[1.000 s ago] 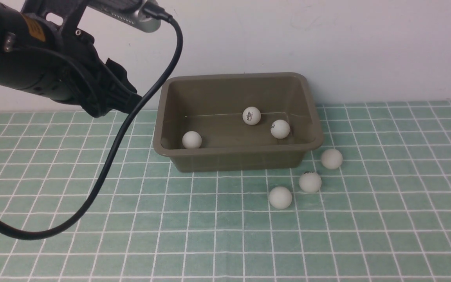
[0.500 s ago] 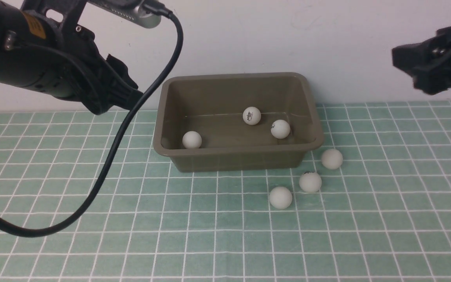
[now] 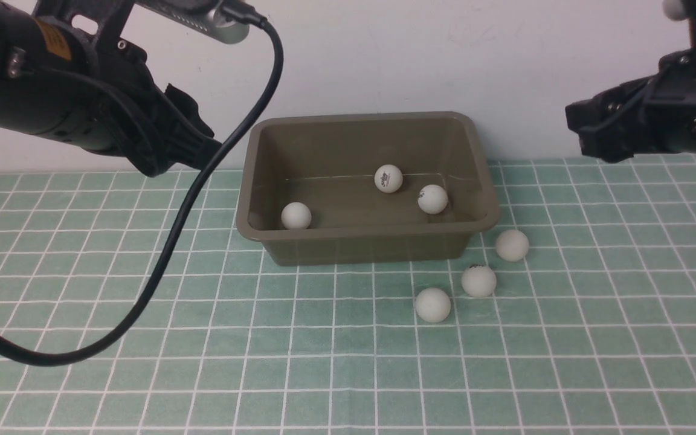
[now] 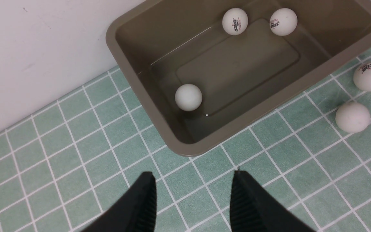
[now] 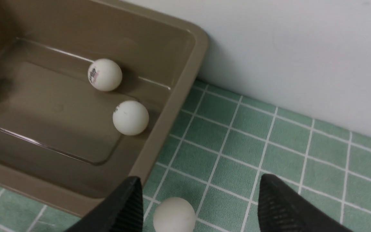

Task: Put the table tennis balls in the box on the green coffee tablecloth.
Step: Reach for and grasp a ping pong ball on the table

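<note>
The olive-brown box (image 3: 367, 246) stands at the back of the green coffee tablecloth (image 3: 324, 362). Three table tennis balls lie inside it (image 3: 296, 215) (image 3: 388, 179) (image 3: 432, 199). Three more lie on the cloth off its front right corner (image 3: 512, 244) (image 3: 478, 281) (image 3: 432, 304). My left gripper (image 3: 206, 150) hangs open and empty, high to the left of the box; in the left wrist view (image 4: 193, 175) its jaws stand apart over bare cloth. My right gripper (image 3: 583, 130) is open and empty, high to the right of the box. In the right wrist view (image 5: 200, 180), one ball (image 5: 174, 214) shows between its jaws, far below.
A white wall (image 3: 505, 60) runs right behind the box. A black cable (image 3: 167, 254) hangs from my left arm and loops low over the cloth's left side. The cloth in front of the box and to its right is bare apart from the three loose balls.
My right arm has come into view from the right edge, moving left and down towards the box's right side. My left arm and the balls have hardly moved.
</note>
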You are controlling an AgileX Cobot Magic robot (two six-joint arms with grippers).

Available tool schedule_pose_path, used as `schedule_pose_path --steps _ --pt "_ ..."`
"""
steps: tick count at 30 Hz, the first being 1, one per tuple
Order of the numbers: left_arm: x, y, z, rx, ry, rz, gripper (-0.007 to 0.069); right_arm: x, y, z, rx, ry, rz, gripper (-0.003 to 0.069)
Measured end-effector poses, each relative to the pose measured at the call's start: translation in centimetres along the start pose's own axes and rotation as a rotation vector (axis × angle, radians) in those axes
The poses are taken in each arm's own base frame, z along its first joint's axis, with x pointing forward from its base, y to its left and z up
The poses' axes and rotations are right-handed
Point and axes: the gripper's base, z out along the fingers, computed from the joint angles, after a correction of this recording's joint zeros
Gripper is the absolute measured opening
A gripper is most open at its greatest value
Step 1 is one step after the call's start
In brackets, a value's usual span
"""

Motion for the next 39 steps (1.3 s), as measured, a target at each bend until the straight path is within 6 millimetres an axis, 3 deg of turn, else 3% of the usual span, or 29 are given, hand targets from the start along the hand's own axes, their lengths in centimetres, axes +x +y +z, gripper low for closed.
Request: schedule_pose_path --steps 21,31,39 --pt "0.0 0.0 0.0 0.001 0.000 -0.001 0.0288 3.9 -0.1 6.9 0.025 0.090 0.010 0.0433" --pt "0.0 0.0 0.0 0.001 0.005 -0.001 0.0288 1.7 -0.4 11.3 -0.028 0.139 0.001 0.0408" --pt "0.1 0.0 0.0 0.002 0.008 -0.001 0.0288 2.3 0.0 11.7 -0.066 0.198 0.051 0.0408"
